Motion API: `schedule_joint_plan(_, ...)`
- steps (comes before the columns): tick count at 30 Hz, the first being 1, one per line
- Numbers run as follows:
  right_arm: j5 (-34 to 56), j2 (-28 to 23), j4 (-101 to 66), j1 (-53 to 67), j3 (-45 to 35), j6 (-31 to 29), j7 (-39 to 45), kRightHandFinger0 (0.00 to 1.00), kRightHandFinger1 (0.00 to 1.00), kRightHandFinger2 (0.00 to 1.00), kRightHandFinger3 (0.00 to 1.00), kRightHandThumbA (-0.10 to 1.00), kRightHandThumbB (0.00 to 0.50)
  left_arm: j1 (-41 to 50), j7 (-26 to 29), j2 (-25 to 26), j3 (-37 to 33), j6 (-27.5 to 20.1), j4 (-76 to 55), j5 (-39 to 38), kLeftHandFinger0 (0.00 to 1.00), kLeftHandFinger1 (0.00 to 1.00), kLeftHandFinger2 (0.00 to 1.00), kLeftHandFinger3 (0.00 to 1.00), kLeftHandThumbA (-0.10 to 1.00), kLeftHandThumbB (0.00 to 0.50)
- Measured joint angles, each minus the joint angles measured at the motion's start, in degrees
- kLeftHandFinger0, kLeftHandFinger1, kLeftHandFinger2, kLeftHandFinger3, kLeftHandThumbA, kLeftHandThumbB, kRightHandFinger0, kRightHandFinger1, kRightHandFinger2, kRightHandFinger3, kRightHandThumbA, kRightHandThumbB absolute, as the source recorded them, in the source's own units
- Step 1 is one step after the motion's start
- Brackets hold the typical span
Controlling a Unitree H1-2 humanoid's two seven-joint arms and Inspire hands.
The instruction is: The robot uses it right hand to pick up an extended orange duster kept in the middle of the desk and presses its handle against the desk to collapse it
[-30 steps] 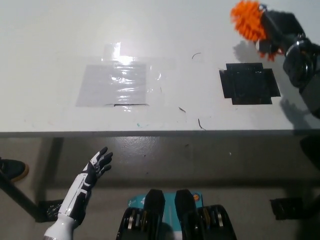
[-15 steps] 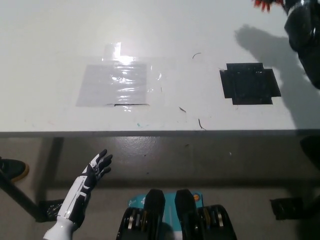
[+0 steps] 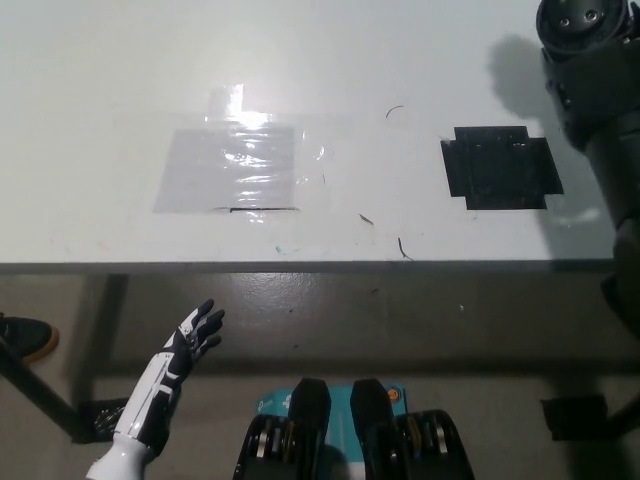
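Head view: left hand (image 3: 190, 343) released below desk (image 3: 100, 80); right hand out of frame

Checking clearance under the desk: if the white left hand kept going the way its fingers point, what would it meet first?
Probably the desk's front edge; the left hand points up and slightly right toward it, though depth is unclear.

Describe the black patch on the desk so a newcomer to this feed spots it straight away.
Start from the white desk filling the upper part of the head view and go to its right side, just left of the black right arm. The black tape patch lies flat there, squarish with notched corners. The other patch, the clear shiny tape further left, is see-through, not black.
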Motion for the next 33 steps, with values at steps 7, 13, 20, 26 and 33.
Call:
schedule_joint_plan(7, 2.95, 1.08, 2.73, 0.88, -2.41, -2.18, -2.75, 0.0, 0.03, 0.45, 0.51, -0.1, 0.144, -0.01, -0.1, -0.01, 0.01, 0.0, 0.0, -0.06, 1.0, 1.0, 1.0, 1.0, 1.0, 0.15)
schedule_joint_plan(13, 5.36, 2.19, 5.99, 2.31, -4.18, -4.53, -5.51, 0.0, 0.0, 0.38, 0.47, -0.1, 0.133, 0.03, -0.11, -0.01, 0.01, 0.0, -0.01, 0.01, 1.0, 1.0, 1.0, 1.0, 1.0, 0.158)
schedule_joint_plan(20, 8.52, 3.18, 6.24, 3.64, -6.53, -5.04, -6.78, 0.0, 0.0, 0.38, 0.47, -0.1, 0.116, 0.02, -0.11, -0.01, 0.05, -0.03, 0.0, -0.05, 1.0, 1.0, 1.0, 1.0, 1.0, 0.151)
schedule_joint_plan(26, 10.65, 3.73, 6.27, 5.04, -7.03, -5.48, -7.53, 0.0, 0.02, 0.4, 0.47, -0.1, 0.133, -0.02, -0.11, -0.01, 0.07, -0.17, 0.01, -0.03, 1.0, 1.0, 1.0, 1.0, 1.0, 0.145)
schedule_joint_plan(33, 11.62, 4.47, 6.21, 6.63, -6.9, -6.0, -8.77, 0.0, 0.03, 0.37, 0.39, -0.1, 0.148, -0.02, -0.11, -0.01, 0.18, -0.22, 0.01, -0.06, 1.0, 1.0, 1.0, 1.0, 1.0, 0.142)
